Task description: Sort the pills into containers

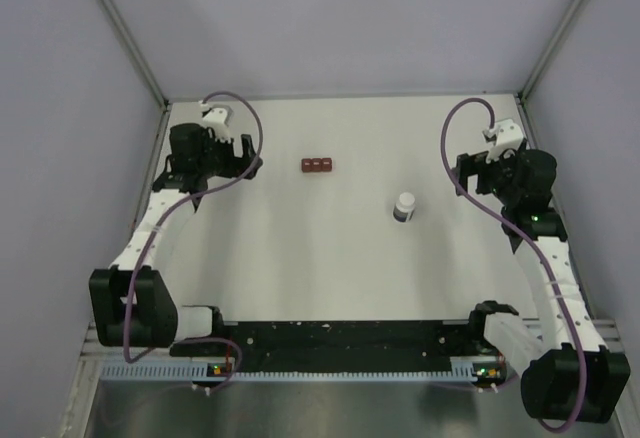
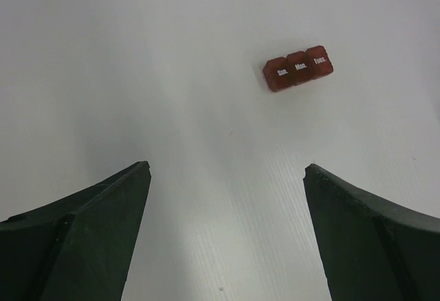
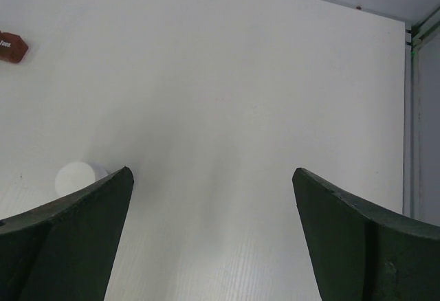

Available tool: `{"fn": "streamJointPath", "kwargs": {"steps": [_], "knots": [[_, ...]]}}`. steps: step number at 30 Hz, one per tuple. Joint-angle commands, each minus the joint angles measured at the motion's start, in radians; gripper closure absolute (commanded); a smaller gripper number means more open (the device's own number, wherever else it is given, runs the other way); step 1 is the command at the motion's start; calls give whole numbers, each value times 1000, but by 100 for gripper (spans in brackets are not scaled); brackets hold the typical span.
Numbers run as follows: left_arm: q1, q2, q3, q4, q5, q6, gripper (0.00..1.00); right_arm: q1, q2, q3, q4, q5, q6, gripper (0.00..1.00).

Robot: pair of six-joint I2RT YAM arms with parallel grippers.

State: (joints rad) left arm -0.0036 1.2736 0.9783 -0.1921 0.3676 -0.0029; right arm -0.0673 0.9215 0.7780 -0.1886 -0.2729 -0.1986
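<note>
Fingers [image 2: 82, 239] on both arms [image 1: 158, 216] gape wide, empty, over a white table [image 1: 330, 253] between lilac walls [image 1: 340, 18].

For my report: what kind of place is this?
Probably a robotics lab test cell: a white table enclosed by grey walls, with a left arm and right arm bolted at its near edge.
</note>
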Motion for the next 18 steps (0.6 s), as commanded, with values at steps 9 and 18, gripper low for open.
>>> {"fn": "streamJointPath", "kwargs": {"steps": [9, 18], "knots": [[-148, 360, 293, -27, -29, 115, 1, -17, 8, -2, 29, -18, -18, 1], [-168, 561, 483, -67, 76, 185, 1, -17, 22, -2, 17, -58, -36, 1]]}}
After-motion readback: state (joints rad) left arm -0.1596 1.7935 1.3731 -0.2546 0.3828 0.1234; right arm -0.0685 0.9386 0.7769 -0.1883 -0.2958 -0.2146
